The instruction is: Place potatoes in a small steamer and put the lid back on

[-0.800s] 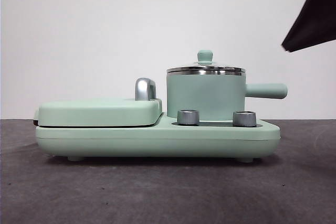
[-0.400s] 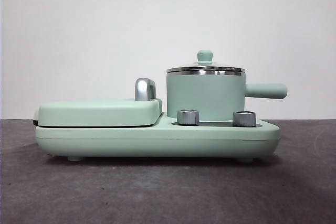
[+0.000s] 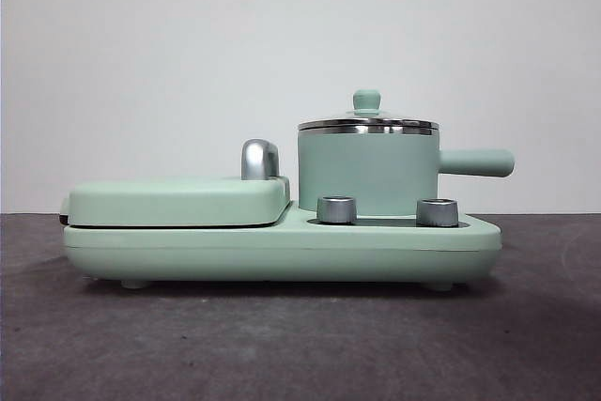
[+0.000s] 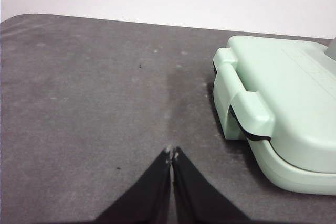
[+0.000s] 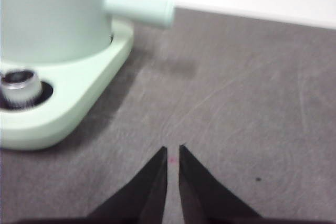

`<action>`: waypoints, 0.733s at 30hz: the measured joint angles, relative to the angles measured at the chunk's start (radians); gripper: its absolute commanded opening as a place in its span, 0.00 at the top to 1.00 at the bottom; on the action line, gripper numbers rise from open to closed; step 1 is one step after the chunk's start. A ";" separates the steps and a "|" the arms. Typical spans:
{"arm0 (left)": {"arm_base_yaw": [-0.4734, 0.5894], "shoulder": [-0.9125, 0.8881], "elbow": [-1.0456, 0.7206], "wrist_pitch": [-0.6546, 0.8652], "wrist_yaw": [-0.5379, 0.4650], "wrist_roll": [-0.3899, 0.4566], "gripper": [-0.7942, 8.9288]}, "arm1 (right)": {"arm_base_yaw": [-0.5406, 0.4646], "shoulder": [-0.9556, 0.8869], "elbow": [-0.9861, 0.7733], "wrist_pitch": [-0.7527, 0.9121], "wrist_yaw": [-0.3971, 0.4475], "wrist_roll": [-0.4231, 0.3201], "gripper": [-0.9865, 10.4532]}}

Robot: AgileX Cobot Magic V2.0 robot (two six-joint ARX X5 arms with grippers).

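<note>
The small steamer (image 3: 368, 174) is a mint-green pot with a steel rim, standing on the right half of a green cooker base (image 3: 282, 246). Its straight handle (image 3: 477, 162) points right. The lid (image 3: 367, 123) rests on the pot's rim with its green knob up. The potatoes are out of view. My left gripper (image 4: 171, 153) is shut and empty, low over the table beside the grill plate's end (image 4: 273, 103). My right gripper (image 5: 171, 151) hangs shut and empty above bare table, off the pot (image 5: 52, 19) and its handle (image 5: 139, 9). No arm shows in the front view.
A flat hinged grill plate (image 3: 178, 202) with a chrome latch (image 3: 259, 159) fills the base's left half. Two steel knobs (image 3: 336, 209) (image 3: 437, 212) sit in front of the pot. The dark grey table (image 3: 300, 345) stretches around the cooker, with a white wall behind.
The dark arm at the front view's top right corner has pulled out of sight. The pot, lid and cooker have not moved.
</note>
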State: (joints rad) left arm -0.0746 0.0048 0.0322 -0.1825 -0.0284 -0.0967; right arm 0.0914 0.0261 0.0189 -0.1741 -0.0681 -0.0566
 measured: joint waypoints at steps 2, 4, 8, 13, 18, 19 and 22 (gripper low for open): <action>0.000 0.000 0.000 0.000 0.000 0.000 0.91 | -0.001 -0.027 -0.002 0.031 0.004 0.000 0.88; 0.000 0.000 0.000 0.000 0.000 0.000 0.91 | -0.001 -0.019 -0.002 0.077 0.005 0.000 0.88; 0.000 0.000 0.000 0.000 0.000 0.000 0.91 | -0.001 -0.019 -0.002 0.146 0.008 0.000 0.88; 0.000 0.000 0.000 0.000 0.000 0.000 0.91 | -0.001 -0.019 -0.002 0.209 0.009 0.000 0.88; 0.000 0.000 0.000 0.000 0.000 0.000 0.91 | -0.001 -0.019 -0.002 0.244 0.009 0.000 0.88; 0.000 0.000 0.000 0.000 0.000 0.000 0.91 | -0.001 -0.019 -0.002 0.245 0.009 0.000 0.88; 0.000 0.000 0.000 0.000 0.000 0.000 0.91 | -0.001 -0.019 -0.002 0.245 0.009 0.000 0.88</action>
State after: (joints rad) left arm -0.0742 0.0051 0.0322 -0.1825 -0.0280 -0.0971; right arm 0.0902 0.0067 0.0166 0.0708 -0.0593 -0.0563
